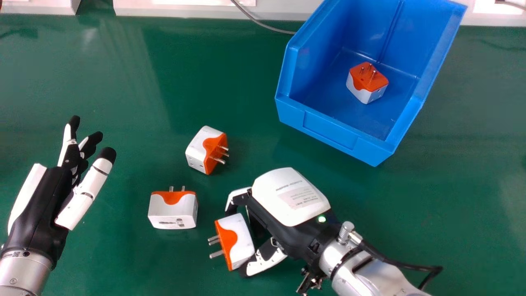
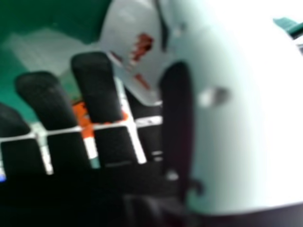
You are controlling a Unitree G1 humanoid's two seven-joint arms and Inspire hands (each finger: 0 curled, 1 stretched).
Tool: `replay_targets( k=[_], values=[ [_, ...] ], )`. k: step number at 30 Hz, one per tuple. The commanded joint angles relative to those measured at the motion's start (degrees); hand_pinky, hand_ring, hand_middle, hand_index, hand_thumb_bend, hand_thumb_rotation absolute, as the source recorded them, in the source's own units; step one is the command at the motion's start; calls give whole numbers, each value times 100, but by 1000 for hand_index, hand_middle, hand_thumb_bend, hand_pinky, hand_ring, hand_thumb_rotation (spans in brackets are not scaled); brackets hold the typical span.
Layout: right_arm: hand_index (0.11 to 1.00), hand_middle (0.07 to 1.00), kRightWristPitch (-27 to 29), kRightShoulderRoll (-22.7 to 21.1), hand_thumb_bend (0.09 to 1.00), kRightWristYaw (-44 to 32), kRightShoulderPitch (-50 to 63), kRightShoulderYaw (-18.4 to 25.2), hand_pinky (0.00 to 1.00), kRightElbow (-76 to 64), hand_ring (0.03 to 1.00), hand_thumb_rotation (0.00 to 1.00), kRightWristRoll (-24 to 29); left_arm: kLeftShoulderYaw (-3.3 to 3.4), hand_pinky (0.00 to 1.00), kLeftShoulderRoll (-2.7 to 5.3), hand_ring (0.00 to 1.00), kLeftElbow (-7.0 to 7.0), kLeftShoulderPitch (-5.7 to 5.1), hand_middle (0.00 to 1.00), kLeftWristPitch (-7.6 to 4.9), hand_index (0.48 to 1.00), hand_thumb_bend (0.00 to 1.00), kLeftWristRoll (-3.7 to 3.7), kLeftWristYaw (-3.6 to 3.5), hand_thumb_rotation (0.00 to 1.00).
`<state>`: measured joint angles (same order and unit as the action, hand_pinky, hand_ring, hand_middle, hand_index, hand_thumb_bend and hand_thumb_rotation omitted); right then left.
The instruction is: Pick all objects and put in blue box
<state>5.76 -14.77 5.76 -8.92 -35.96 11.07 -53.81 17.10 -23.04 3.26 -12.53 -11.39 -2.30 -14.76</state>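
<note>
Table: green point(image 1: 102, 82), under everything.
Blue box point(image 1: 328, 131): on the table's far right part, open side up, wider end away from the robot.
Right hand point(image 1: 283, 201): nearer than the box, back upward, fingers point(image 2: 97, 87) and thumb curled round the held plug.
Left hand point(image 1: 43, 201): at the view's left, well apart from the plugs; fingers wide, nearly straight, thumb spread away, nothing in them.
Held plug point(image 1: 242, 240): between the right hand's fingers and thumb, prongs toward the view's left; whether it touches the table, I cannot tell.
Left plug point(image 1: 172, 211): on the table, between left hand and held plug, prongs pointing away from the robot.
Middle plug point(image 1: 197, 150): on the table, farther off than the left plug, prongs toward the view's right.
Boxed plug point(image 1: 365, 84): on the box floor, orange face and prongs up.
</note>
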Motion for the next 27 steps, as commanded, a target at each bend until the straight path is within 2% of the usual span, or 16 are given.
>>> replay_targets(
  k=[1,3,5,6,7,9,13,15,19,21,24,26,27],
  values=[
    [471,264,-177,-55,486,-111,115,175,126,-514,186,145,10,62,990,-58,971,-47,2,960,-134,930,407,-30,5,827],
    [471,255,-374,-74,486,-306,244,273,116,-947,176,146,17,61,982,-60,971,-30,4,961,-162,931,406,-36,-8,829],
    [470,246,-490,-85,487,-339,332,356,107,-1256,165,145,-17,62,974,-52,969,-46,-4,961,-124,929,389,-7,29,831],
    [470,240,-523,-111,488,-358,345,386,103,-1376,159,144,-60,63,974,-50,968,-41,-2,960,-130,927,375,-12,28,831],
    [470,236,-575,-132,489,-386,352,421,100,-1503,156,142,-105,72,970,-32,968,-50,0,961,-96,929,378,-55,22,832],
    [470,224,-713,-218,490,-651,274,575,92,-1798,145,139,-115,69,987,-43,979,-51,-4,967,-89,933,400,-85,-19,831],
    [470,224,-1062,-269,489,-896,-107,983,89,-2043,144,141,-232,65,1000,-35,986,-67,4,970,-76,936,416,-93,-18,857],
    [470,227,-1304,-287,491,-1017,-419,1160,87,-2049,145,142,-367,58,999,-56,987,-52,20,973,-68,938,406,-76,-25,862],
    [474,282,-1795,-386,486,-1398,-1218,1432,120,-1800,193,147,-634,51,1000,-61,984,-48,55,971,-22,938,414,-59,-16,869],
    [480,359,-2026,-403,486,-1599,-1625,1539,173,-1598,261,144,-676,49,1000,-47,982,-33,81,970,-30,937,410,-65,-13,869],
    [487,400,-2337,-441,491,-1739,-2218,1587,188,-1185,272,136,-805,47,985,-32,973,-12,100,964,-59,930,395,-46,12,855],
    [487,383,-2473,-468,493,-1722,-2547,1555,186,-832,266,134,-940,45,982,-36,973,32,121,963,-91,930,395,-49,5,861],
    [486,415,-2512,-473,503,-1655,-2673,1537,179,-657,257,86,-976,42,980,-42,973,27,123,963,-72,931,402,-33,13,861]
  ],
)
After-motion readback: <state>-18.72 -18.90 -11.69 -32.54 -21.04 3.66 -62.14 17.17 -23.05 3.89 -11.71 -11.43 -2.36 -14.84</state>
